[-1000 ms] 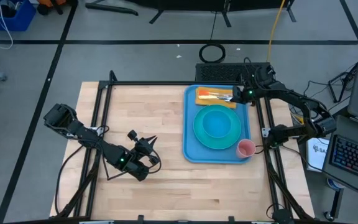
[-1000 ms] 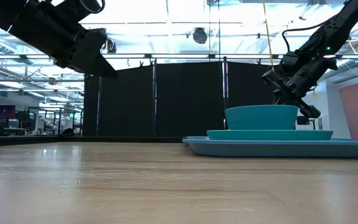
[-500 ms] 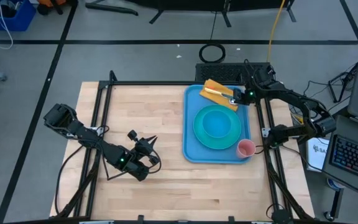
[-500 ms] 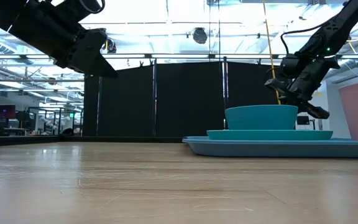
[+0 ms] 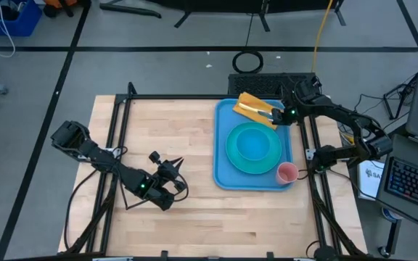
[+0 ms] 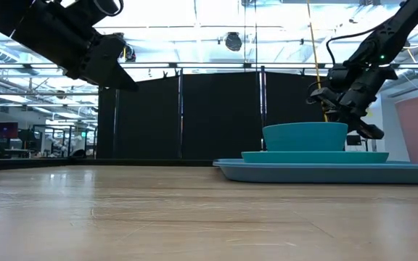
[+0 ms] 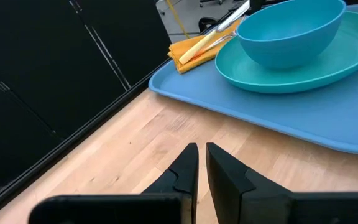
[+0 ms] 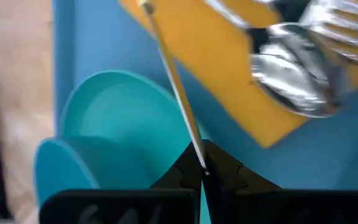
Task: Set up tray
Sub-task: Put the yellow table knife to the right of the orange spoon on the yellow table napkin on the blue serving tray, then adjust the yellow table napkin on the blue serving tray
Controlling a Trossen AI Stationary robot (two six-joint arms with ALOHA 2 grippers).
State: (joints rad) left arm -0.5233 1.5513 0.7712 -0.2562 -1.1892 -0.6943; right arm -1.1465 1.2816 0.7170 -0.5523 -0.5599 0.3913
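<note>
Right gripper (image 5: 280,115) pinched on napkin (image 5: 252,109) above tray (image 5: 224,167).

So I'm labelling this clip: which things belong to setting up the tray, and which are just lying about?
Part of the job:
- tray
- plate and bowl
- napkin with cutlery
- pink cup
- right gripper, jaws shut on a napkin corner

Lying about:
- left gripper, idle over bare table
- keyboard

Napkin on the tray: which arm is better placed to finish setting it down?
Right. Its end effector is shut on the napkin at the tray's far end. The left end effector hangs over bare table, clear of the tray.
</note>
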